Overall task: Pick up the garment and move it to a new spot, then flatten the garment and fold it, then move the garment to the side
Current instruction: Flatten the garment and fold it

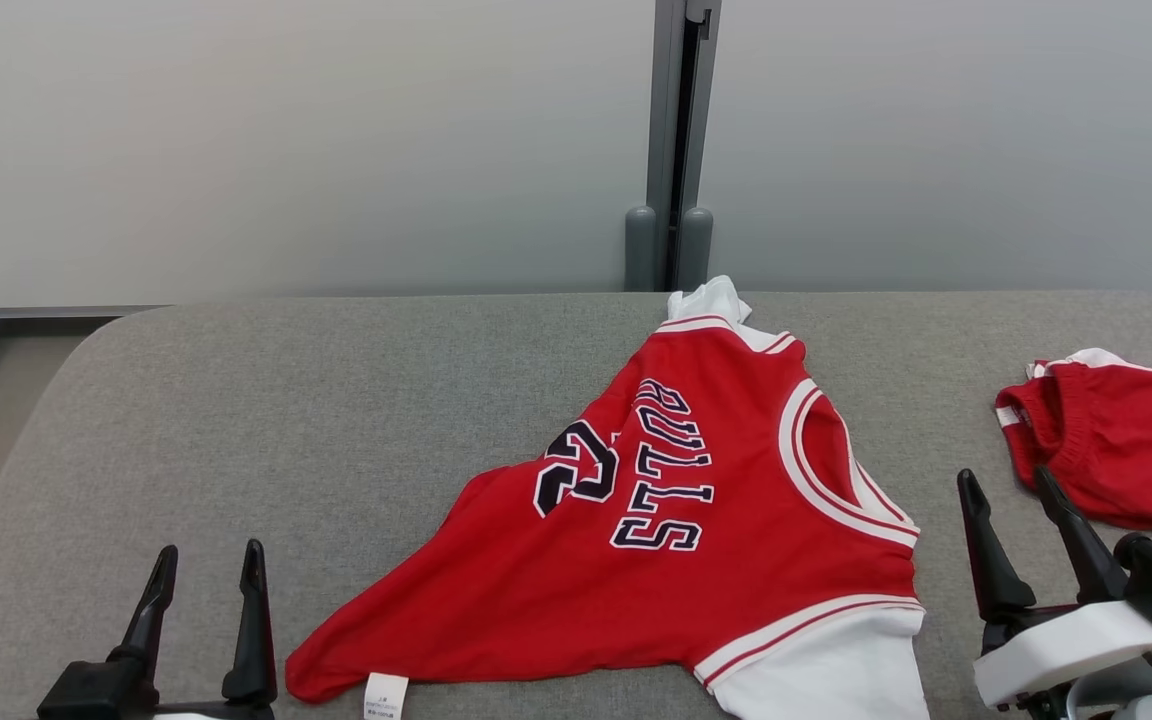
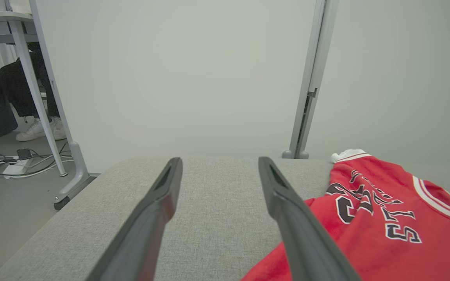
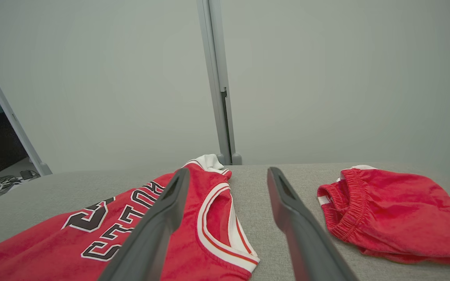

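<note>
Nearest: left gripper (image 1: 211,550). Stood with fingers wide apart, nothing between them, low over the grey padded table (image 1: 266,400).

Next: right gripper (image 1: 1006,475). Likewise spread and empty.

Between the two: garment (image 1: 736,560). Touched neither gripper. Lay with the hem corner and small white tag (image 1: 385,695) just right of the left gripper, and the near white sleeve (image 1: 836,670) just left of the right gripper. Lay crooked and partly bunched, lettering sideways, far sleeve crumpled beyond the collar. Judged not yet picked up, so the first step of the task remained open.

Outward, right of and beyond the right gripper: red-and-white bundle (image 1: 1126,450). Lay apart from the garment, close to that gripper's outer finger.

Risks, as judged:
- Wrong cloth taken. Same colours and close to the right gripper, so a reach drifting rightward could have closed on the bundle, or snagged it in passing.
- Thin pinch. Flat, limp jersey could have slipped from long fingers closing too shallow, or given up one layer only.
- Lopsided lift. Grips at mismatched points, hem on one side and sleeve on the other, could have twisted the cloth and made flattening harder.
- Drag. Too low a carry could have raked the trailing cloth into fresh folds, or swept it over the bundle.
</note>
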